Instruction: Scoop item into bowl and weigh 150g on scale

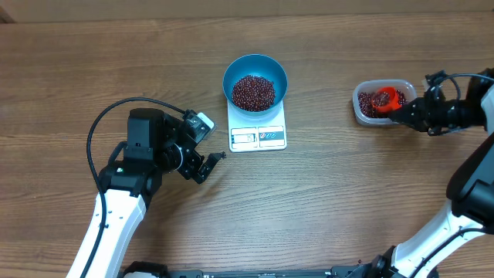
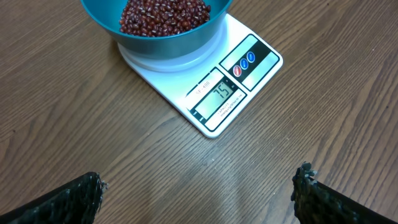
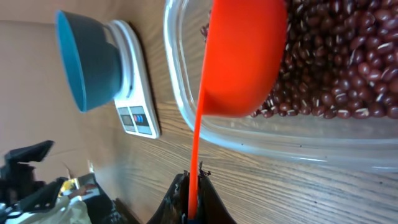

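A blue bowl [image 1: 255,81] holding a heap of dark red beans [image 1: 253,92] stands on the white scale [image 1: 258,136]; the display [image 2: 217,98] is lit. My left gripper [image 1: 207,164] hovers open over bare wood just left of the scale, fingers [image 2: 74,199] wide apart with nothing between them. My right gripper [image 3: 194,177] is shut on the thin handle of an orange scoop [image 3: 239,59]. The scoop's cup sits over the beans [image 3: 336,62] in a clear plastic tub [image 1: 380,103] at the right.
The wooden table [image 1: 347,201] carries only the scale, bowl and tub. A black cable [image 1: 116,116] loops over the left arm. The right arm's base and links [image 1: 463,208] occupy the lower right corner.
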Available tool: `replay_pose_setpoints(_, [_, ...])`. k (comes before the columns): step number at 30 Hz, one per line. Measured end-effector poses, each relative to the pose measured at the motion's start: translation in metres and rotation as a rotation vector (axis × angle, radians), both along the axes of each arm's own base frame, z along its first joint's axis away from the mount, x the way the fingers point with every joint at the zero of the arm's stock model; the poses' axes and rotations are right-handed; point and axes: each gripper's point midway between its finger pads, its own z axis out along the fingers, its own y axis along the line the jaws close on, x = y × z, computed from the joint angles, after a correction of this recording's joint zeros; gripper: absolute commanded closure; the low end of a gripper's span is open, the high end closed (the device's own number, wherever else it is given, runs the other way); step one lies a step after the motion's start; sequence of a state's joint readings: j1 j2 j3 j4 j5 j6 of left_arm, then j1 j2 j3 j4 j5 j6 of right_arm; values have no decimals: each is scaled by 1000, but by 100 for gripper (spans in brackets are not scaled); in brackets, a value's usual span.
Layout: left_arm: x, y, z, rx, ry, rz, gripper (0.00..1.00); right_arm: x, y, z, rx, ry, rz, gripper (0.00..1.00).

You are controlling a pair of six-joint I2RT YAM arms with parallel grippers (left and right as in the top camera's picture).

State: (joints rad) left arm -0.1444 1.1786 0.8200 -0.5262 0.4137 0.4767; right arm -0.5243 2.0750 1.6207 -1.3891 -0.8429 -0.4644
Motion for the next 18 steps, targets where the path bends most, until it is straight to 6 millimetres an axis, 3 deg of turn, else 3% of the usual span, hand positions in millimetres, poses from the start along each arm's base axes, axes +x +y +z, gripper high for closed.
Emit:
replay_pose_setpoints(9, [0,0,0,0,0,0,0,-1,-2,8,41,-25,-16,96])
replay_pose_setpoints(18, [0,0,0,0,0,0,0,-1,11,41,133,-79,-36,96])
